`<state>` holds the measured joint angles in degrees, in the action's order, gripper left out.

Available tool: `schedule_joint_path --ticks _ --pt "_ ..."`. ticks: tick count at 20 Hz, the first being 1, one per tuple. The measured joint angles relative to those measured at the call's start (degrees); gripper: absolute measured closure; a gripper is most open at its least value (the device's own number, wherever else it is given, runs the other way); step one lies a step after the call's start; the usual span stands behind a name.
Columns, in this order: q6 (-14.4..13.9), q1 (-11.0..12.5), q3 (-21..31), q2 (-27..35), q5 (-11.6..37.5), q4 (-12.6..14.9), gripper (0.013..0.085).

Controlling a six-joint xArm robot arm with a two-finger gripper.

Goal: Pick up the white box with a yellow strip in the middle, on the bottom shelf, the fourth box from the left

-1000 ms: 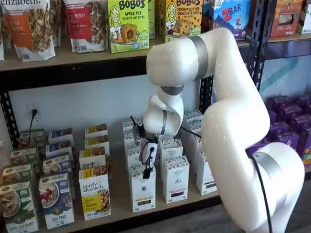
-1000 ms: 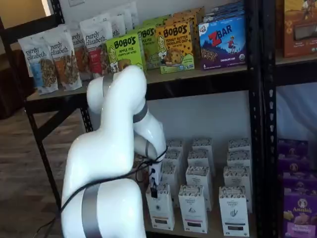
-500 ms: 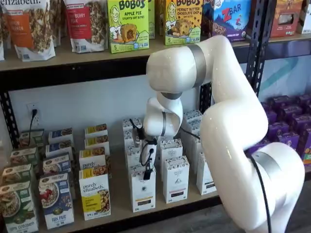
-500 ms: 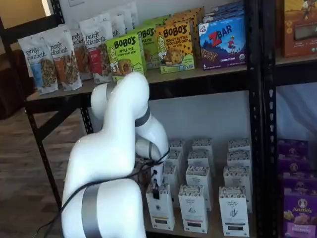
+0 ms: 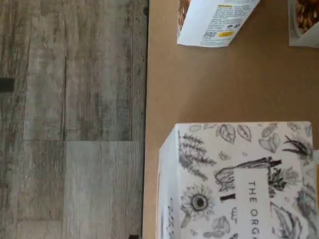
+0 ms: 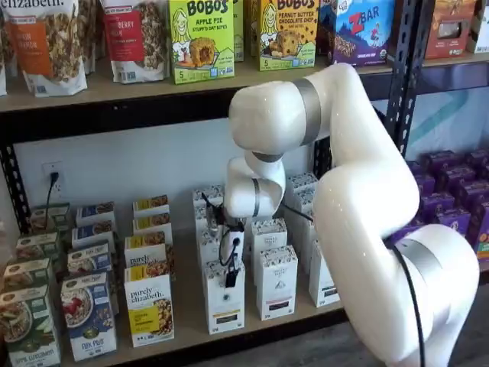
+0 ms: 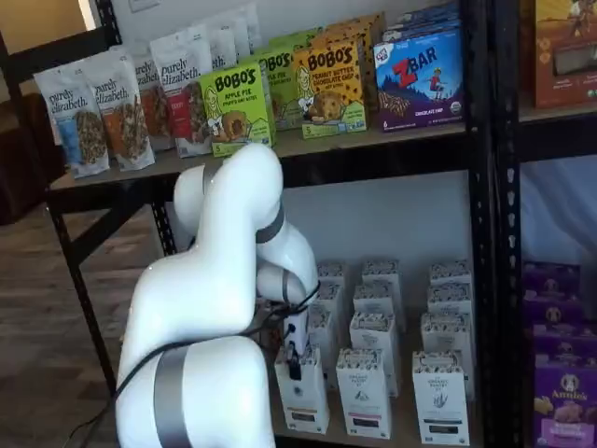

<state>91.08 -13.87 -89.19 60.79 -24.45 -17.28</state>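
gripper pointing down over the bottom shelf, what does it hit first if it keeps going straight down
Most likely the top of the white box right under the gripper; depth is hard to judge, so it may sit slightly in front.

Black steel rack (image 6: 400, 69) with pale board shelves stands against a white wall (image 6: 145, 164). Wall outlet (image 6: 52, 177) low on that wall, behind the lower tier, with a black cord plugged in. To the side of the rack upright, the wall shows a pale grey-blue surface with a teal diagonal stripe (image 6: 443, 115). Floor (image 5: 70, 119) is grey-brown wood-look planking, grain and plank seams visible in the wrist view; in a shelf view the floor (image 7: 42, 308) reads warmer brown. Upper corner of that view shows a tan wall area (image 7: 37, 21). Black diagonal brace (image 7: 98, 229) runs across the rack's end. Lighting even, diffuse, no hard shadows.
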Motion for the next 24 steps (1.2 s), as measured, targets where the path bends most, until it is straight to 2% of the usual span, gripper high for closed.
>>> schedule_joint_path --ticks 8,19,21,24 --pt "-2.82 -0.21 -2.12 1.85 -1.52 2.89 0.0130" --pt "-3.23 -0.80 -2.74 3.32 0.27 2.84 0.0130" --pt "-2.67 -0.72 -2.74 3.33 0.05 2.28 0.0210" --pt "-2.16 -0.64 -2.80 3.29 -0.36 1.77 0.0250"
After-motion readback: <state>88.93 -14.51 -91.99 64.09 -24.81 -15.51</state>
